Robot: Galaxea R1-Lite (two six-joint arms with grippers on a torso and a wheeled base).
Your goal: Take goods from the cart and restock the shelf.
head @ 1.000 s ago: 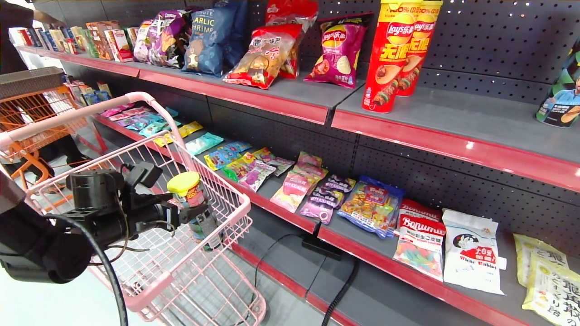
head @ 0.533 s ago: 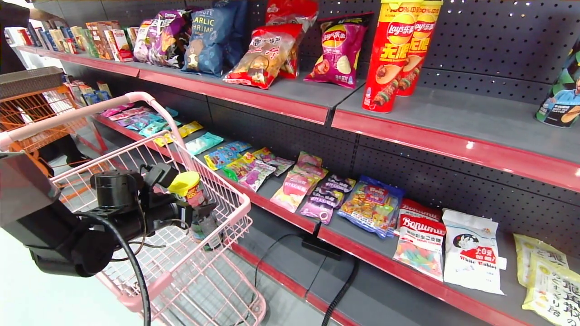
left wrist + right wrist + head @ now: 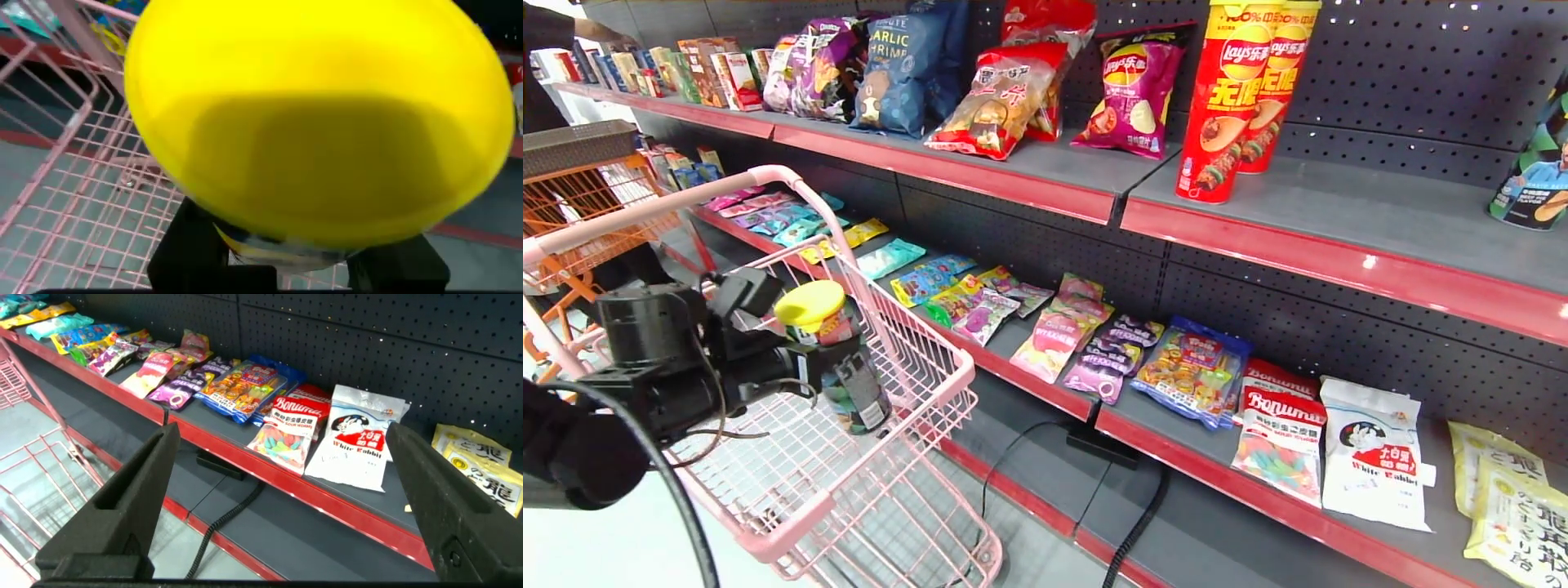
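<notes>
Right now a can w/ yellow lid (image 3: 843, 382) is being held upright by the left gripper (image 3: 829, 367), which is clamped on the can's body. The can is being kept over the pink cart (image 3: 796, 518), close to its shelf-side wall. The right gripper (image 3: 278, 523) is being held w/ fingers wide apart & nothing between, facing the lower shelf (image 3: 1029, 380). Progress is being judged as partway: the pick looks done, while transfer & set-down are left, prob. on the upper shelf (image 3: 1339, 212) by the red tubes (image 3: 1225, 106).
</notes>
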